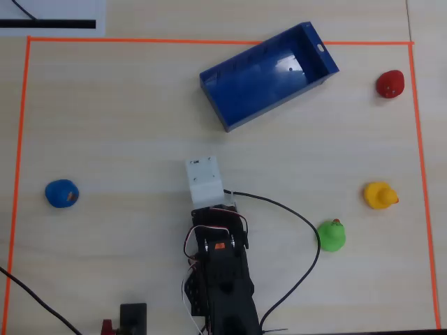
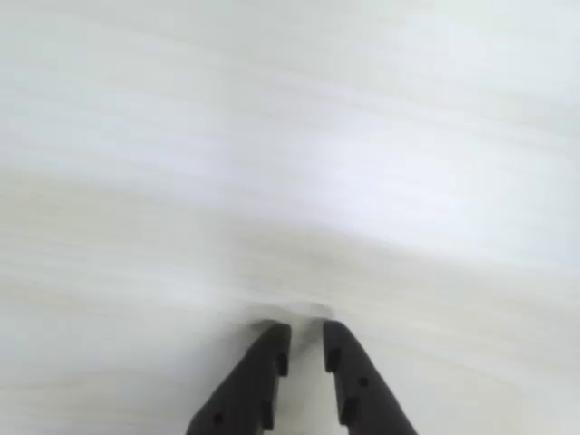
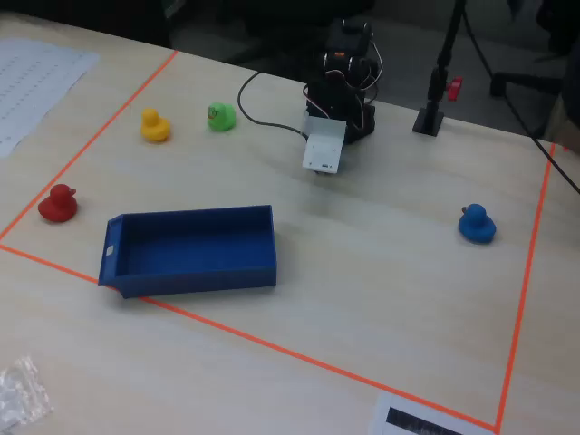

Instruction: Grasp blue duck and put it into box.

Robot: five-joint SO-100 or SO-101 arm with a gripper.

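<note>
Smooth rounded blue duck (image 1: 61,193) on pale wood-grain table (image 1: 126,125), near left tape edge overhead, open room around. Low-walled plastic box (image 1: 268,75) well apart. Gripper (image 2: 306,349) jaws narrow, empty.

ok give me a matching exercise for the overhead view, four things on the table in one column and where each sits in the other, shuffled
Things:
1. blue duck
2. red duck
3. green duck
4. box

Places in the overhead view:
A. top right corner, inside the orange tape
B. far left, alone
C. top centre, lying at an angle
D. lower right, beside the black cable

Pairs: 1-B, 2-A, 3-D, 4-C
</note>
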